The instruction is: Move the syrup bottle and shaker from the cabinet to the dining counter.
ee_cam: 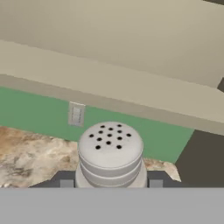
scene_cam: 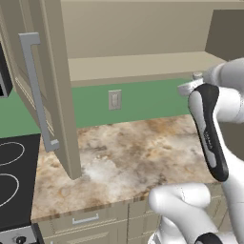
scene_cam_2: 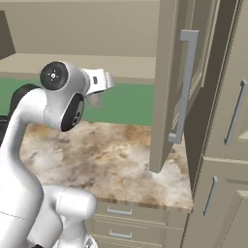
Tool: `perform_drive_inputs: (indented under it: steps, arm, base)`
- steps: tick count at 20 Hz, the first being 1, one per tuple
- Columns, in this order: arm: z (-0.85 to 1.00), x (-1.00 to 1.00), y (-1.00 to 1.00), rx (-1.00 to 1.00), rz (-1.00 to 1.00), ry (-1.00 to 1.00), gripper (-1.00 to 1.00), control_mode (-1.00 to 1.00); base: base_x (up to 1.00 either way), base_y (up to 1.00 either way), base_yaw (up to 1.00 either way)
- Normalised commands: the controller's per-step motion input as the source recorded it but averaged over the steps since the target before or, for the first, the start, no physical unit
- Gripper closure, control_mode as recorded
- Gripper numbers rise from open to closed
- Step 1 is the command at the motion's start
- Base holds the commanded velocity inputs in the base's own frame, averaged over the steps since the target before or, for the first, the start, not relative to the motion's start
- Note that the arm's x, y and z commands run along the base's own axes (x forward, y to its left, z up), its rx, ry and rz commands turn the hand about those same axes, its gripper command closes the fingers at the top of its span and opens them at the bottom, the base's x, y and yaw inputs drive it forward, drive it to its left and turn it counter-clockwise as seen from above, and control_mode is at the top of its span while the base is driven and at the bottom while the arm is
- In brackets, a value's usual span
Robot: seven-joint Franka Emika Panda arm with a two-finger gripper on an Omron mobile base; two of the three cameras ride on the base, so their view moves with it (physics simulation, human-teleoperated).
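Observation:
The shaker, a small grey-silver cylinder with a perforated cap, sits between my two dark fingertips in the hand view, and my gripper is shut on it. In the right base view the shaker shows as a small grey shape under the white hand, held in the air above the worktop and in front of the cabinet. The cabinet stands open, its plain beige shelf bare where I can see it. The syrup bottle and the dining counter are out of view.
The open cabinet door with its silver bar handle juts out over the marbled kitchen worktop. The other door hangs open on the right. A black stove lies to the left, and a wall outlet is on the green backsplash.

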Motion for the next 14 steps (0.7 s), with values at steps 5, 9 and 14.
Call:
perform_drive_inputs:
  steps: [5, 9, 14]
  arm:
    - [0.0, -0.83, 0.04, 0.0, -0.06, -0.12, 1.0, -1.0]
    - [0.0, -0.58, 0.01, 0.0, -0.12, -0.08, 1.0, -1.0]
    - [0.0, -0.35, 0.16, 0.0, -0.13, -0.04, 1.0, -1.0]
  base:
    - [0.0, 0.0, 0.0]
    - [0.0, 0.0, 0.0]
    - [0.0, 0.0, 0.0]
